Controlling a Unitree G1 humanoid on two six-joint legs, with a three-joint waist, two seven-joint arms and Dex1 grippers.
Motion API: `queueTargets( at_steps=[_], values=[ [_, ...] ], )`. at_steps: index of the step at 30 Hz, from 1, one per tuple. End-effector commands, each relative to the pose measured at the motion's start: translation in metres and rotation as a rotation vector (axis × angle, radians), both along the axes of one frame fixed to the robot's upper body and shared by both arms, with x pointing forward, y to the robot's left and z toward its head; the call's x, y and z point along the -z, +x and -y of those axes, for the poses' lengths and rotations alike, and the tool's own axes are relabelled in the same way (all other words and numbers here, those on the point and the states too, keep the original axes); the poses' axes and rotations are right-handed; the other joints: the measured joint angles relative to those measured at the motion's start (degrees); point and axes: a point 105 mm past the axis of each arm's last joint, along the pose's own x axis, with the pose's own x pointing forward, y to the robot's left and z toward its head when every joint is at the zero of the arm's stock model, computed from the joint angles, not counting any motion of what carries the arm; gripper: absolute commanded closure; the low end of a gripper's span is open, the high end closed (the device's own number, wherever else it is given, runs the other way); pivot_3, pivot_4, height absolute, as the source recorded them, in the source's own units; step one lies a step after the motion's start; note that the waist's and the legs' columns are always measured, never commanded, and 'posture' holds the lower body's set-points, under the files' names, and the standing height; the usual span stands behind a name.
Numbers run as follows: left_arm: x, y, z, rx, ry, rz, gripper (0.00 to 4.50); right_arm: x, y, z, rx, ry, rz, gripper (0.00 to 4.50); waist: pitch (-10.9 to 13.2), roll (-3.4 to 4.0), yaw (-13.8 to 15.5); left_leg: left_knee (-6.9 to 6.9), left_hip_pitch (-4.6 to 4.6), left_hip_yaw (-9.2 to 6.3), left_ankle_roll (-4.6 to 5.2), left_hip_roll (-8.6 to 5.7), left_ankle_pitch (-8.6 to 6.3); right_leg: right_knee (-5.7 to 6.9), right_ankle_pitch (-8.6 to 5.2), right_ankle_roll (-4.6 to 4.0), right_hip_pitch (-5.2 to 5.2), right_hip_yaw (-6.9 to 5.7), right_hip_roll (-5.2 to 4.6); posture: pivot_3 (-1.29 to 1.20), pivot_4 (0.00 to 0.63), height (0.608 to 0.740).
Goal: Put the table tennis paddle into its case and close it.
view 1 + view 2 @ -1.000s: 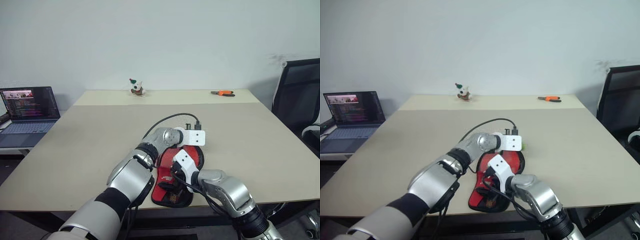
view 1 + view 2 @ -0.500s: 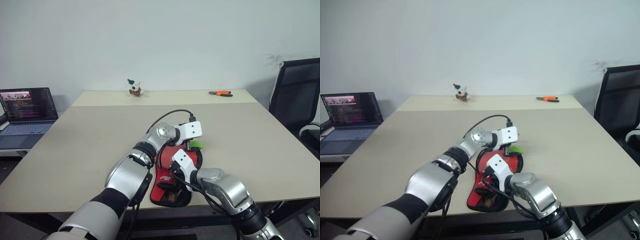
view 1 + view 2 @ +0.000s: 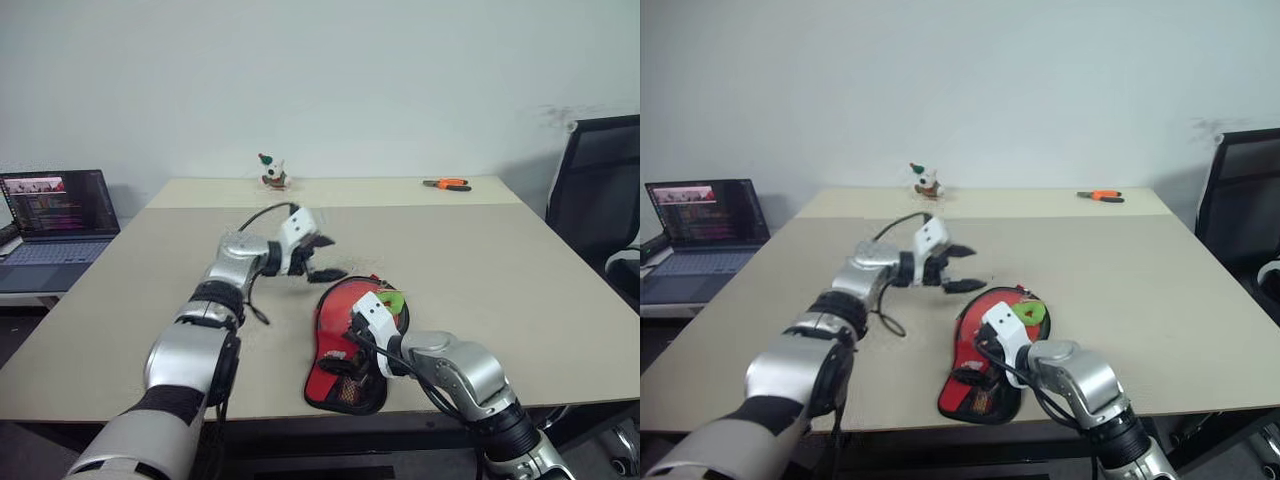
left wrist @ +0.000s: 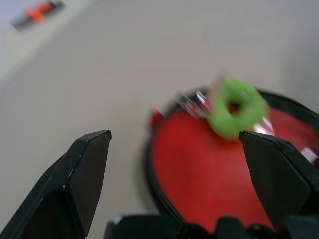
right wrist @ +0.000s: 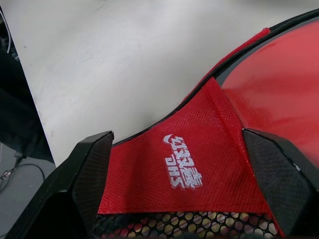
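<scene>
Red-faced table tennis paddle (image 3: 345, 320) lies in the case (image 3: 340, 385) under the wide-open, empty right claw (image 3: 345, 362), beside the spread, empty left claw (image 3: 322, 258).

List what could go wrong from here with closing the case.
The case lies at the table's near edge; a push from the right pincer could slide it off. The green ring on its rim could catch in the closing. The open left pincer hangs apart, so nothing steadies the case.
</scene>
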Motion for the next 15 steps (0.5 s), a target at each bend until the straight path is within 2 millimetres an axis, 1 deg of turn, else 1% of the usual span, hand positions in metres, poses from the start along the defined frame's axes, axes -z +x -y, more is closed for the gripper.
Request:
queueTargets(
  at_steps=[1, 5, 10, 12, 15],
  values=[
    [-0.026, -0.003, 0.002, 0.051, -0.032, 0.063, 0.02, -0.003, 0.004, 0.005, 0.032, -0.001, 0.019, 0.0, 0.02, -0.04, 0.21, 0.0, -0.01, -0.03, 0.0, -0.01, 0.0, 0.0, 0.0, 0.0, 0.0, -0.02, -0.02, 0.0, 0.15, 0.74],
    [-0.036, 0.001, -0.01, -0.016, -0.08, 0.08, 0.02, -0.016, 0.017, 0.013, 0.071, 0.01, 0.073, 0.0, 0.03, -0.04, 0.27, 0.0, 0.0, -0.05, 0.01, -0.02, 0.0, 0.0, 0.0, 0.0, 0.02, -0.04, -0.04, 0.0, 0.15, 0.74],
    [-0.036, -0.001, -0.032, -0.091, -0.116, 0.071, 0.02, -0.029, 0.04, 0.034, 0.149, 0.009, 0.125, 0.0, 0.05, -0.01, 0.09, -0.02, 0.01, -0.05, 0.01, -0.02, 0.0, -0.02, 0.0, 0.0, 0.0, -0.01, -0.05, 0.0, 0.15, 0.74],
    [-0.037, -0.004, -0.038, -0.112, -0.141, 0.061, 0.02, -0.039, 0.041, 0.037, 0.154, 0.062, 0.094, 0.0, 0.06, 0.0, -0.01, -0.09, 0.01, -0.05, 0.02, -0.03, 0.0, -0.03, 0.0, 0.0, -0.03, 0.05, -0.07, 0.0, 0.15, 0.74],
    [-0.035, -0.011, -0.044, -0.134, -0.165, 0.047, 0.02, -0.055, 0.029, 0.037, 0.097, 0.124, 0.066, 0.0, 0.08, 0.01, 0.03, -0.14, -0.06, -0.15, 0.02, -0.01, -0.01, -0.05, 0.1, -0.24, -0.07, 0.1, -0.08, 0.0, 0.15, 0.74]
  ],
)
